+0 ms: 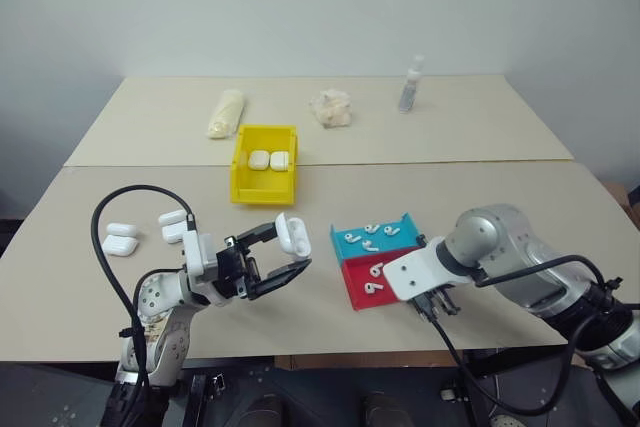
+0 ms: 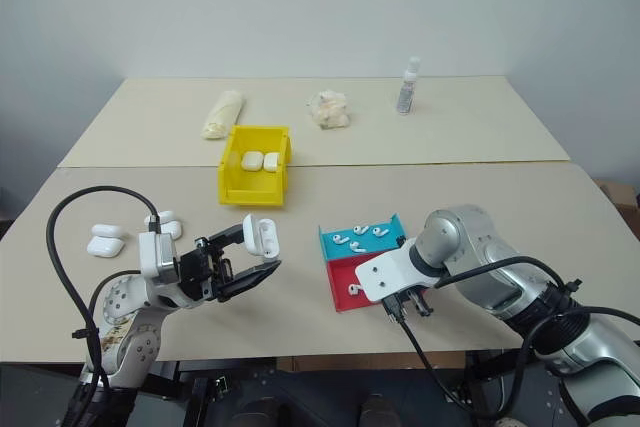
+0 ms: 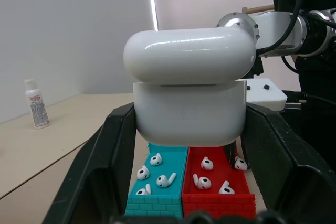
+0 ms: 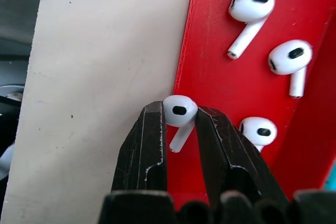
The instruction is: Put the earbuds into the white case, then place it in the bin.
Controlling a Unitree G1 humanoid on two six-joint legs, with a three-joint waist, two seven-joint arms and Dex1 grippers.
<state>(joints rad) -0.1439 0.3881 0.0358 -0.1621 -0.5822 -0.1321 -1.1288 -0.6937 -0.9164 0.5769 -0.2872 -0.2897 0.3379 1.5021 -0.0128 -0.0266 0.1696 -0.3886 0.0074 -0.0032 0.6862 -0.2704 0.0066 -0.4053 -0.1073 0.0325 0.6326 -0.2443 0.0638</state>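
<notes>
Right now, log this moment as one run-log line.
left gripper: shut on white case, lid open | right gripper: shut on earbud over red tray | bin: two cases

the right claw (image 1: 437,304) sits tucked under its white wrist plate in the eye views, so its hold is unreadable there. in the left wrist view the white case (image 3: 189,95) hides the far ends of the blue tray (image 3: 157,195) and red tray (image 3: 218,198). the spray bottle (image 1: 411,84) label is too small to read.
</notes>
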